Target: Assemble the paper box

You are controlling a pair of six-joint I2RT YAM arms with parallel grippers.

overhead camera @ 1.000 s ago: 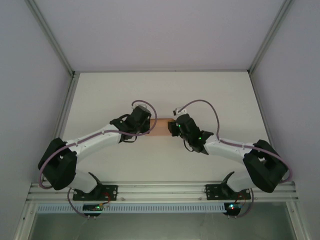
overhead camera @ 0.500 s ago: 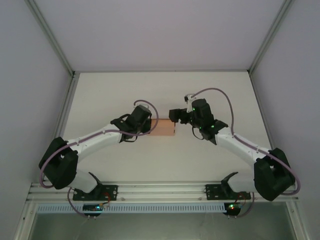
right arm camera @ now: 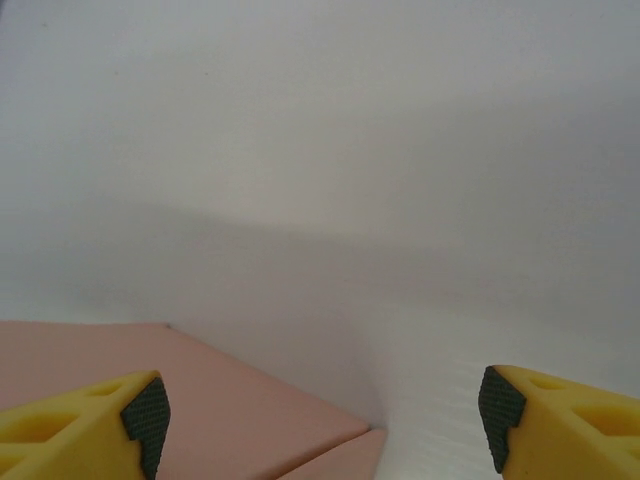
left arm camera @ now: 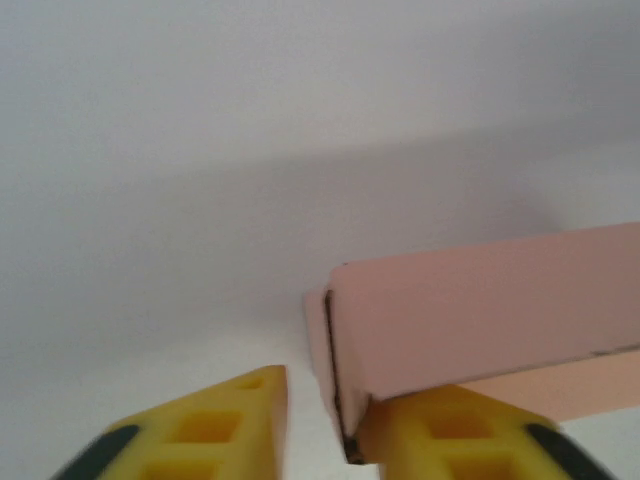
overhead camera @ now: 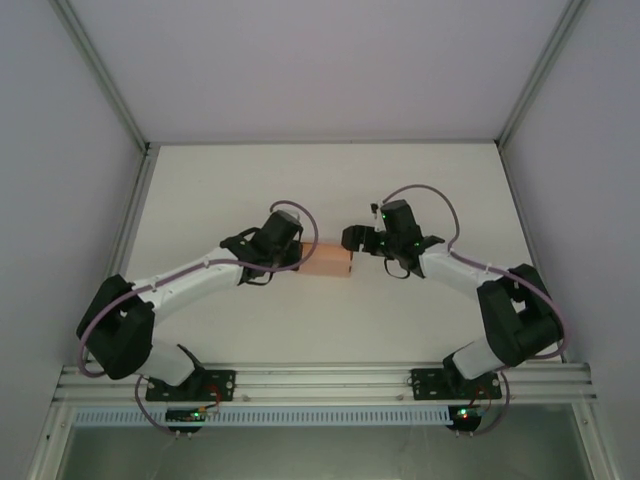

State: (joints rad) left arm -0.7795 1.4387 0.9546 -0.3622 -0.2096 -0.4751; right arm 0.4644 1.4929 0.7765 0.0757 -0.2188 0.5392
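While the paper box (overhead camera: 327, 262) lies midway between the side edges of the tabletop (overhead camera: 250, 180), its end is touched, not clamped, by the part-open left gripper (left arm camera: 335, 392). The right gripper (right arm camera: 320, 400) is spread wide, empty. The end flap is best pressed squarely, the box braced. No writing is seen.

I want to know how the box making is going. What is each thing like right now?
paper box: folded into a low box, lying flat on the table, with one end between the left fingers.
left gripper: slightly open around the box's end, with a thin gap showing beside one finger.
right gripper: wide open, holding nothing, just off the box's other end.
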